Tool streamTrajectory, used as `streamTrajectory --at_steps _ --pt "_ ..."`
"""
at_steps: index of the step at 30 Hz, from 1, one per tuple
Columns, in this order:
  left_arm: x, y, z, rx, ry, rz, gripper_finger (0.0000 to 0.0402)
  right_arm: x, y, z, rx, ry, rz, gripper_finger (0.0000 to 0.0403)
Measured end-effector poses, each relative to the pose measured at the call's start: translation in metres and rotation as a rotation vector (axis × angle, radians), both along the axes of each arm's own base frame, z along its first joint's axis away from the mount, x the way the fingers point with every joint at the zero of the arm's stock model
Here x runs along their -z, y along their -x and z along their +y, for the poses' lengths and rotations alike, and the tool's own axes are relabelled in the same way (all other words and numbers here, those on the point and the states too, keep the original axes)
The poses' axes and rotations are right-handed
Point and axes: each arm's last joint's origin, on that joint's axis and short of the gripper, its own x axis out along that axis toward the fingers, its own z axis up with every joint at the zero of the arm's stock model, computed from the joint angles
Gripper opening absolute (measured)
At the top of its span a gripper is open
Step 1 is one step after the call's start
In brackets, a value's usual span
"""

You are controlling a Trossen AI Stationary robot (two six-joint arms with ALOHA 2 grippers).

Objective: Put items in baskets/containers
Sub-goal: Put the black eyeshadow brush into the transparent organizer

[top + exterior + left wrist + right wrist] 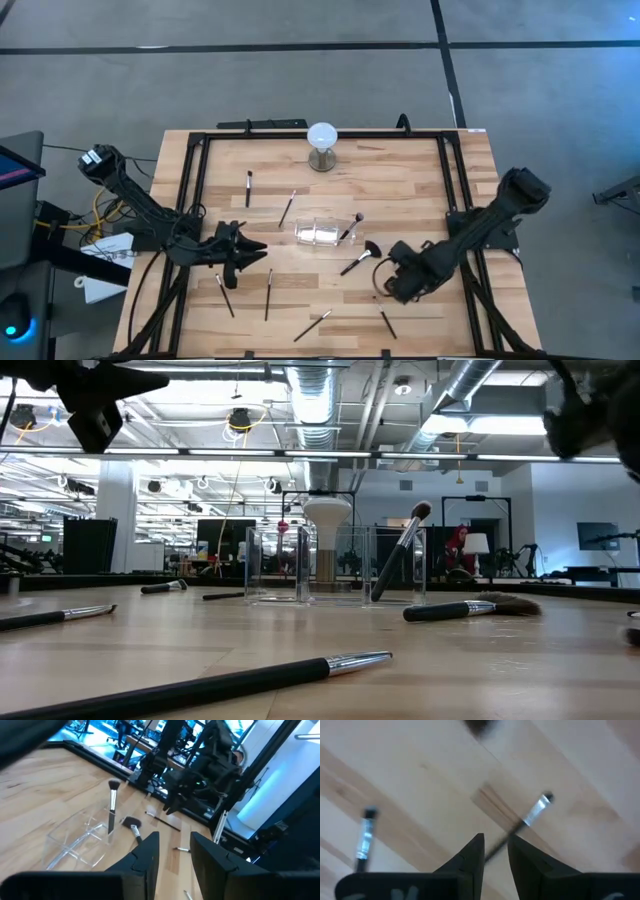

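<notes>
Clear holder with one brush leaning inside, right gripper pinching a brush

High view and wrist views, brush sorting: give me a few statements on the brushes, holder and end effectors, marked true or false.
1. One brush leans in the clear holder. True.
2. The fan brush is inside the holder. False: it lies on the table beside the holder.
3. The right end effector has a thin brush handle between its fingers. True.
4. The left end effector grips a brush. False: nothing shows between its fingers.
5. The white globe stands between the two arms' end effectors. False: it stands by the table's far edge.
</notes>
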Motion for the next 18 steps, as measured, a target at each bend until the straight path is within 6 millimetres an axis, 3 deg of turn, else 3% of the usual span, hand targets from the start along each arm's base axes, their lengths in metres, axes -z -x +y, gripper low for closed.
streamTrajectory --at_steps 7,18 --pt "0.002 -0.002 0.000 0.002 -0.003 0.008 0.0106 0.003 0.015 -0.018 0.119 -0.003 -0.088 0.0090" --pt "0.001 -0.003 0.001 -0.008 0.000 0.002 0.0106 0.026 0.011 -0.016 0.109 0.021 0.063 0.0161"
